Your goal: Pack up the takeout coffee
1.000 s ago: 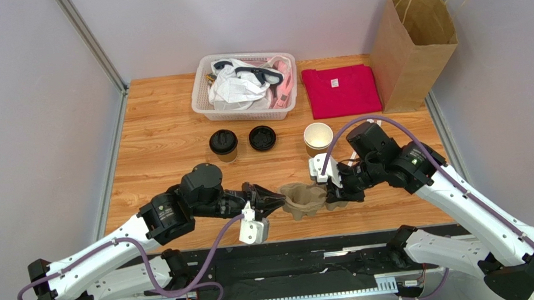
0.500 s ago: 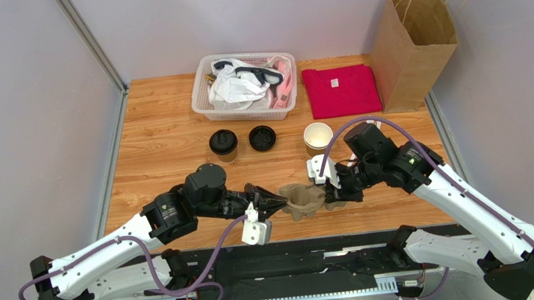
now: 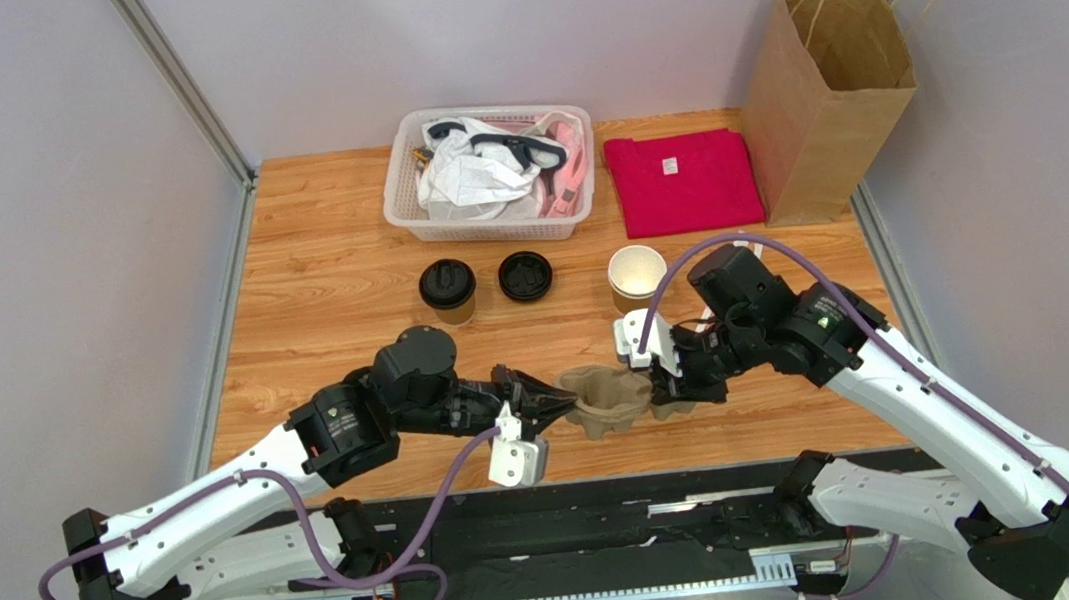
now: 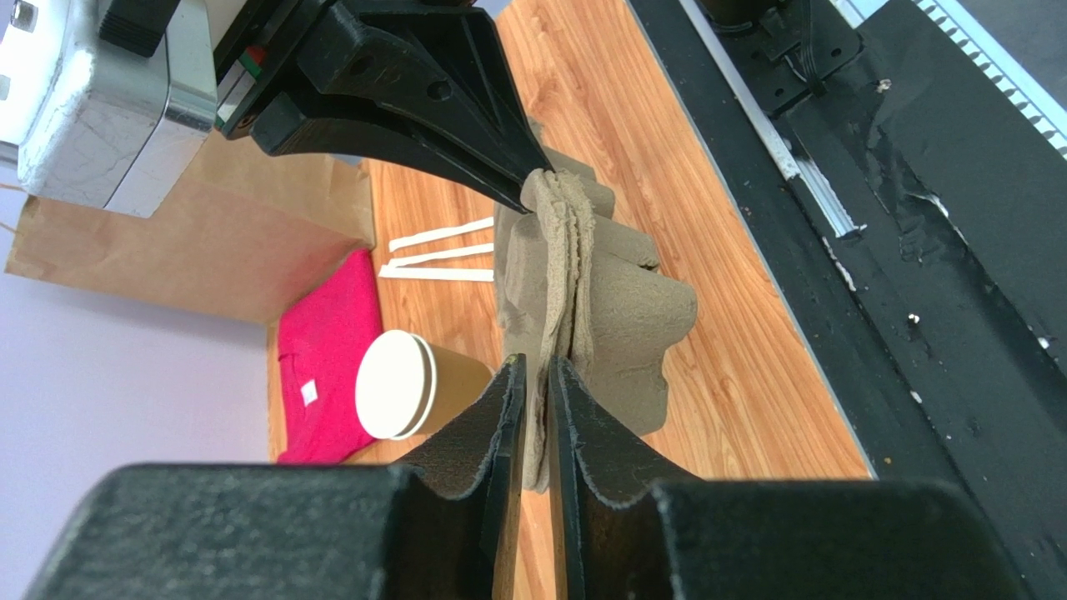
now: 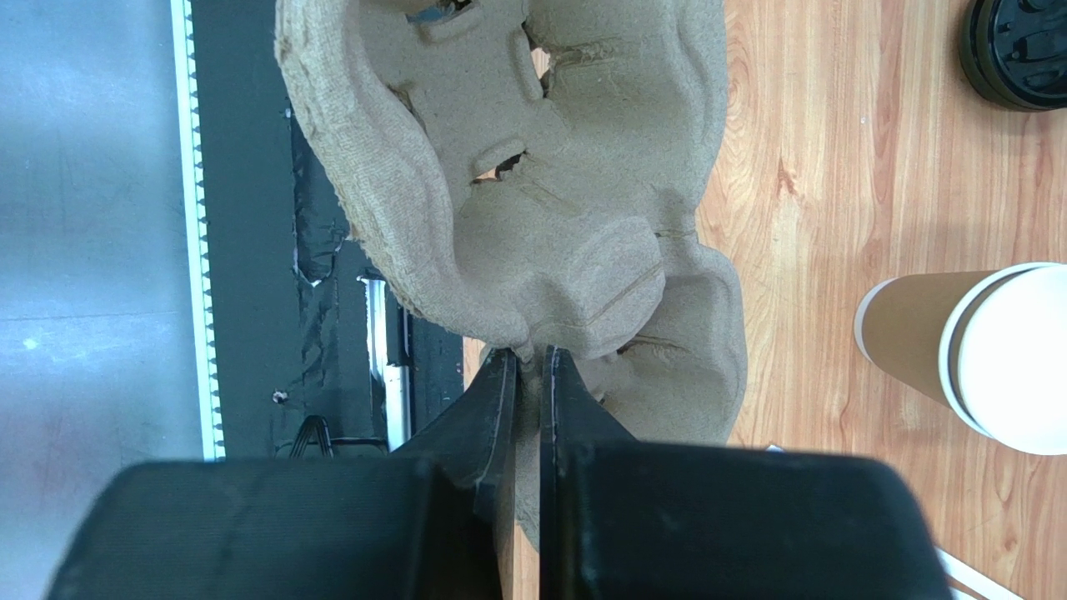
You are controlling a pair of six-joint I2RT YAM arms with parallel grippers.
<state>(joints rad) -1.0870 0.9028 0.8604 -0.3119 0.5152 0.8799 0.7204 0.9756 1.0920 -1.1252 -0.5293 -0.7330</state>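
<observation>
Pulp tray (image 3: 609, 397) held at the table's (image 3: 327, 279) near edge, mid-width, left pincer (image 3: 554, 401) clenched on its left rim, right pincer (image 3: 665, 383) on its right rim; takeout coffee (image 3: 447, 289) stands upright farther back, left of centre, well apart from both.

The cup tray (image 3: 609, 397) was positioned at the near part of the table (image 3: 327, 279), between the left gripper (image 3: 546, 408) and the right gripper (image 3: 661, 384). Behind it, left to right: takeout coffee (image 3: 447, 289), loose lid (image 3: 524, 276), open cup (image 3: 636, 275). Farther back: basket (image 3: 488, 230), folded cloth (image 3: 683, 181), paper bag (image 3: 827, 93).
</observation>
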